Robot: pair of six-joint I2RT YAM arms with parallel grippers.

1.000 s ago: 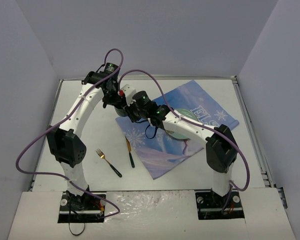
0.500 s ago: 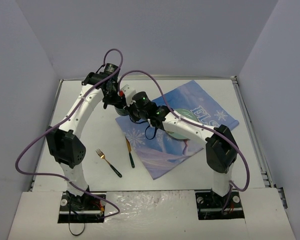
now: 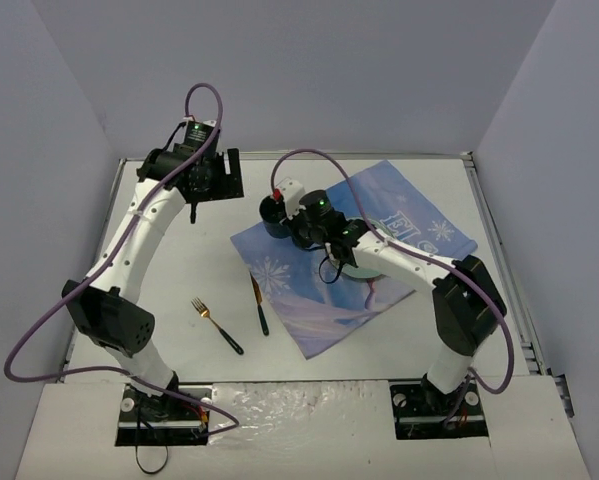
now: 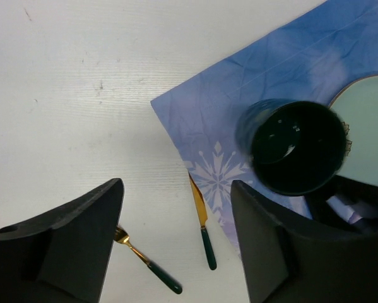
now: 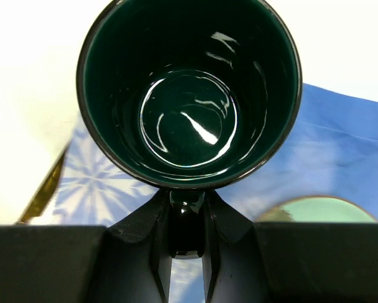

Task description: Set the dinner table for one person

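Our right gripper (image 5: 187,218) is clamped on the handle of the dark green mug (image 5: 189,113), and the handle is mostly hidden between the fingers. The mug is upright, mouth up, over the left corner of the blue snowflake cloth (image 3: 319,310). We cannot tell whether its base touches the cloth. Our left gripper (image 4: 175,214) holds nothing; its jaws are spread wide above the far left part of the dinner table (image 3: 179,270), which lies under everything. A pale green plate (image 4: 368,117) lies on the cloth just right of the mug, largely covered by the right arm from above and cut off in both wrist views. A fork (image 3: 217,326) and a knife (image 3: 261,306) lie left of centre towards the table's near edge, with the knife's tip at the cloth's edge.
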